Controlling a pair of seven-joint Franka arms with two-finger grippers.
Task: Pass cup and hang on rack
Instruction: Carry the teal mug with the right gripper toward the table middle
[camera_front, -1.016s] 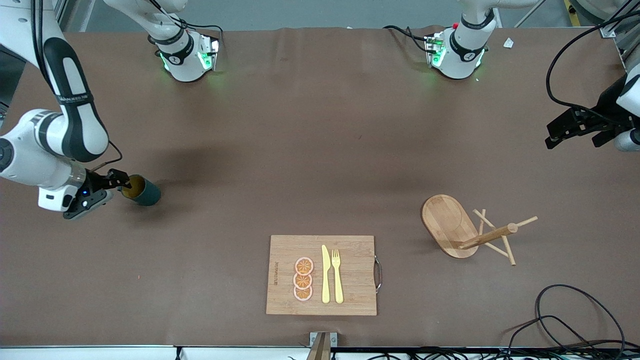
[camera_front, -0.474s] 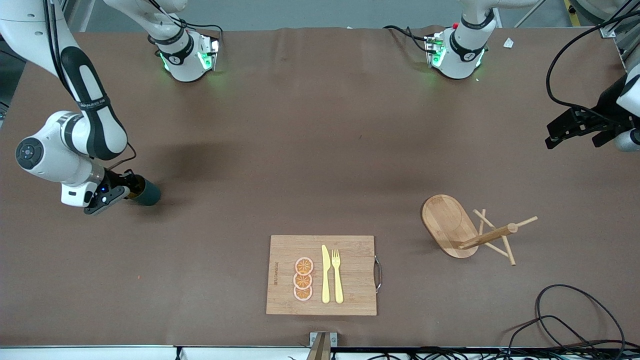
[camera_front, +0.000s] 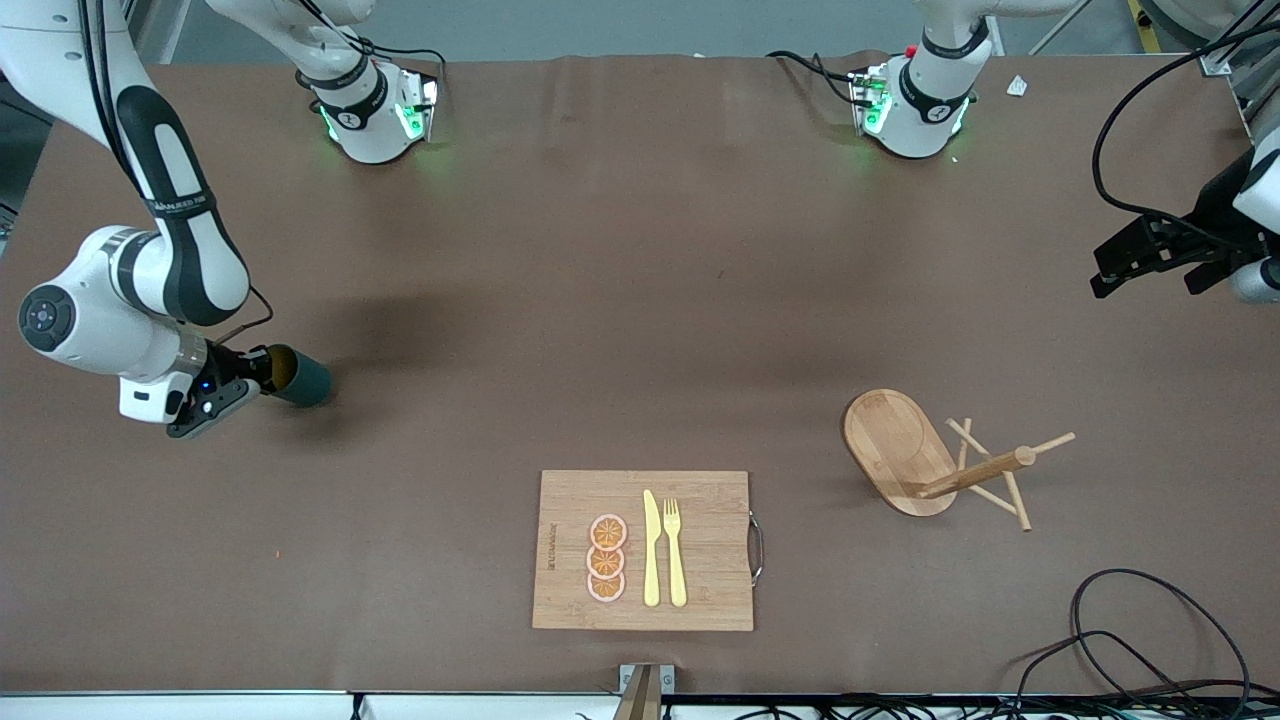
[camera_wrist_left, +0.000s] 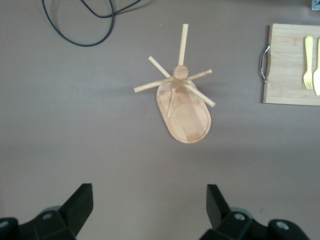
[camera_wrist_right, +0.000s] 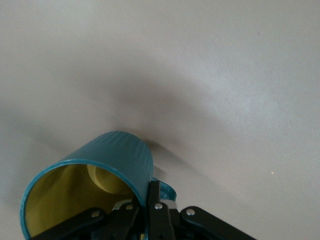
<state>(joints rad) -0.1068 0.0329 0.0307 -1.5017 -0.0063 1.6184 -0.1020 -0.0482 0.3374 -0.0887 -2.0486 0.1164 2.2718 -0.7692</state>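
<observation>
1. Cup (camera_front: 298, 377), tipped sideways, is clamped by its rim in the right gripper (camera_front: 248, 372) over the table's right-arm end.
2. Carry it level toward the middle.
3. Rack (camera_front: 935, 462) stands upright under the spread-fingered, waiting left gripper (camera_wrist_left: 149, 206).

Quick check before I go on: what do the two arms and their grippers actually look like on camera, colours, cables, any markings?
Both arms are glossy white with black joint bands; their bases glow green. The right arm carries small lettering on a black band, a thin black cable, and a blue light by its black two-finger right gripper. The left gripper is black, with blocky fingers and thick black cables nearby.
</observation>
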